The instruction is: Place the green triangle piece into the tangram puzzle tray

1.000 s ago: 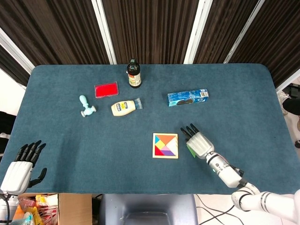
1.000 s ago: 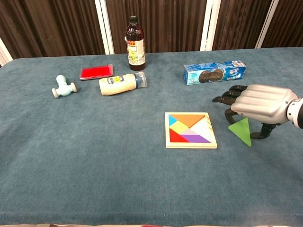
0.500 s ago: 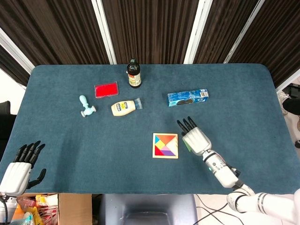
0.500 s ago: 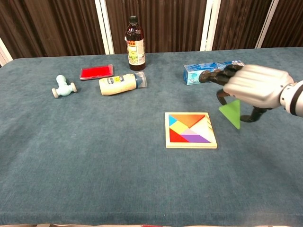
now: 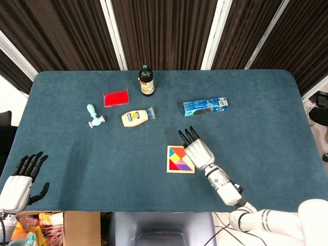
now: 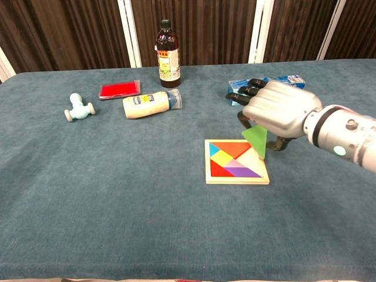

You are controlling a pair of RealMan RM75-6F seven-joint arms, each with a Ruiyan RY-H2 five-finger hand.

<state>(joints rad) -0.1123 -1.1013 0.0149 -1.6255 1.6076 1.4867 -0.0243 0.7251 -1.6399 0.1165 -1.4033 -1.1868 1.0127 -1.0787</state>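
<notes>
A: From the head view, where does the piece sit relative to the tray?

B: The right hand point(image 5: 197, 152) hangs over the right edge of the tangram puzzle tray point(image 5: 177, 159), fingers pointing to the far side of the bench point(image 5: 77, 148). The green triangle piece is hidden under the hand there, so this view cannot place it. The left hand point(image 5: 18, 180) is well apart at the near left corner, off the bench edge, holding nothing with its fingers spread.

A: And the chest view?

B: There the right hand point(image 6: 281, 110) grasps the green triangle piece point(image 6: 256, 141) between thumb and fingers. The piece hangs below the palm, standing on edge rather than flat, one point aimed down over the far right part of the tray point(image 6: 237, 178). The white gap in the tray point(image 6: 256, 160) lies just below and slightly nearer than that point.

A: So what does the move turn on?

B: Probably on tipping the piece flat and lowering it a little toward the near side, into the gap. The right hand is the only one close.
</notes>
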